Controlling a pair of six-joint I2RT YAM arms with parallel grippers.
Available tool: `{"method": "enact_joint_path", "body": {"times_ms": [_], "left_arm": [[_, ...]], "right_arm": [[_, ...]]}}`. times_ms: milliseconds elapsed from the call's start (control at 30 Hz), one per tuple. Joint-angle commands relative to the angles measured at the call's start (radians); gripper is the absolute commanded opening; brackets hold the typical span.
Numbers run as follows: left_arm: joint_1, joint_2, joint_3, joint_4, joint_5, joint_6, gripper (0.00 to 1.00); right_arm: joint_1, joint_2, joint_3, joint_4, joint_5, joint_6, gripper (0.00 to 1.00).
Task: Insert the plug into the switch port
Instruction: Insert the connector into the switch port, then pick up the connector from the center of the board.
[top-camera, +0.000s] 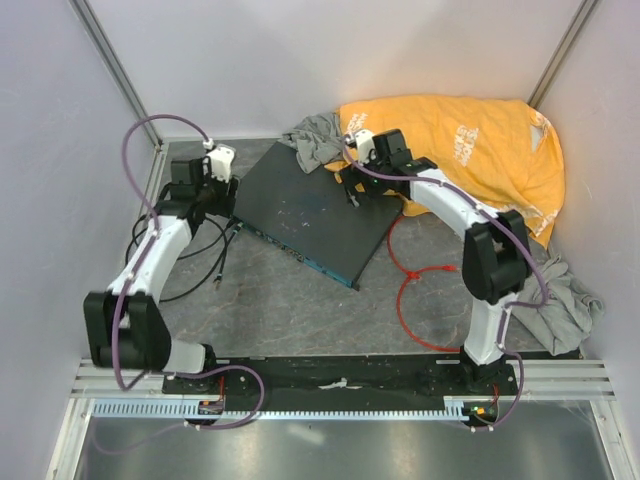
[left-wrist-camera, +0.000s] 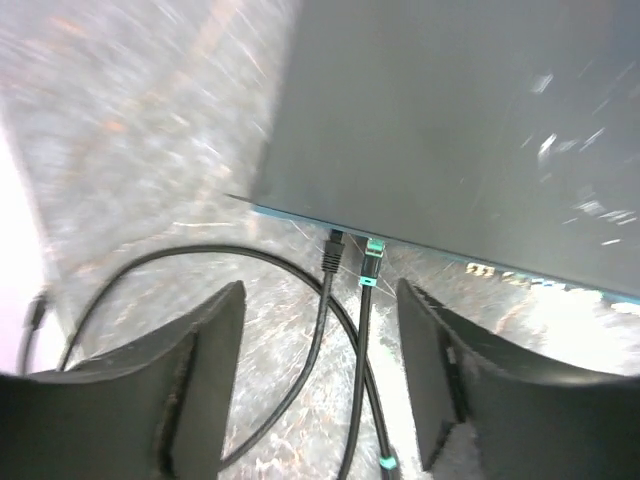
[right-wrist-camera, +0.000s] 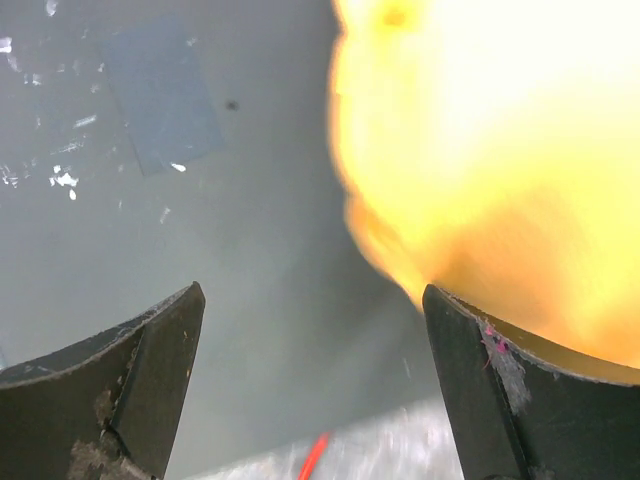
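The switch (top-camera: 300, 215) is a flat dark grey box lying askew mid-table, with its blue-green port edge (top-camera: 300, 255) facing the near left. My left gripper (top-camera: 228, 205) hovers at that edge's left end, open (left-wrist-camera: 320, 295) with nothing between its fingers. Below it, two black cables run to the port edge (left-wrist-camera: 500, 272), one with a black connector (left-wrist-camera: 331, 248) and one with a teal connector (left-wrist-camera: 372, 258). The red cable (top-camera: 402, 290) loops on the table right of the box. Its plug is hidden. My right gripper (top-camera: 352, 190) hangs open (right-wrist-camera: 312, 292) over the box top (right-wrist-camera: 200, 250).
An orange cloth (top-camera: 470, 150) is heaped at the back right, close against the right gripper (right-wrist-camera: 520, 150). Grey cloth lies behind the box (top-camera: 315, 135) and at the right wall (top-camera: 565, 300). Black cables (top-camera: 200, 275) trail on the left. White walls close in the table.
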Motion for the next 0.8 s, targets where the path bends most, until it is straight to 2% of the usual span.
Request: {"method": "enact_joint_path", "body": {"times_ms": [0, 100, 133, 333, 467, 600, 767], "left_arm": [[0.002, -0.229, -0.033, -0.037, 0.031, -0.154, 0.76], [0.002, -0.399, -0.093, -0.048, 0.088, -0.232, 0.83], [0.002, -0.485, -0.113, -0.045, 0.111, -0.281, 0.84], [-0.018, -0.743, -0.334, 0.066, 0.254, -0.414, 0.9], [-0.111, -0.885, -0.403, 0.047, 0.21, -0.387, 0.9], [-0.201, -0.964, -0.45, 0.035, 0.122, -0.353, 0.9], [-0.204, -1.01, -0.467, 0.027, 0.124, -0.358, 0.9]], "right_arm": [[-0.019, -0.201, -0.105, -0.017, 0.198, 0.179, 0.98], [-0.021, -0.274, -0.205, -0.025, 0.314, 0.304, 0.98], [-0.024, -0.32, -0.257, -0.031, 0.33, 0.33, 0.98], [-0.025, -0.5, -0.495, -0.079, 0.371, 0.459, 0.98], [-0.056, -0.607, -0.639, -0.123, 0.418, 0.492, 0.95], [-0.07, -0.687, -0.744, -0.148, 0.411, 0.55, 0.89], [-0.113, -0.697, -0.83, -0.133, 0.388, 0.646, 0.79]]}}
